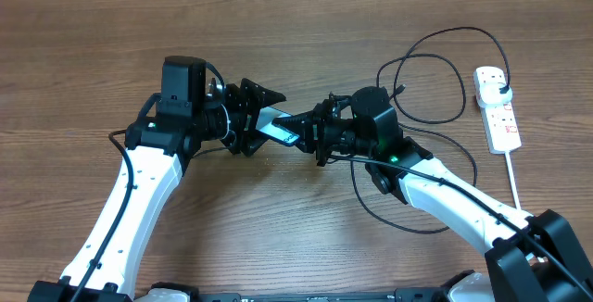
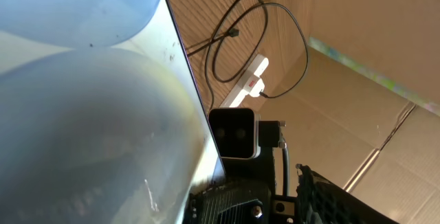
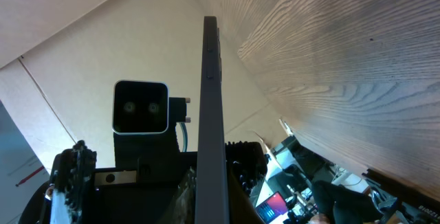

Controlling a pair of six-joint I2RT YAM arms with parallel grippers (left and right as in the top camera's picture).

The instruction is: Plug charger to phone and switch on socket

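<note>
Black right gripper is clamping the phone (image 1: pixel 278 130) by one end, holding it tilted above mid-table, while the left gripper is meeting its far end, still open, and the charger (image 1: pixel 464 87) is lying looped, plugged into the socket (image 1: pixel 503 121), markings unreadable.

The phone (image 1: pixel 278 128), slim with a lit blue screen, is held tilted above the middle of the table. The charger (image 1: pixel 463 89), a thin black cable, is looped at the far right. Its plug is seated in the far end of the socket (image 1: pixel 501 121), a white, red-marked strip laid lengthwise.
</note>
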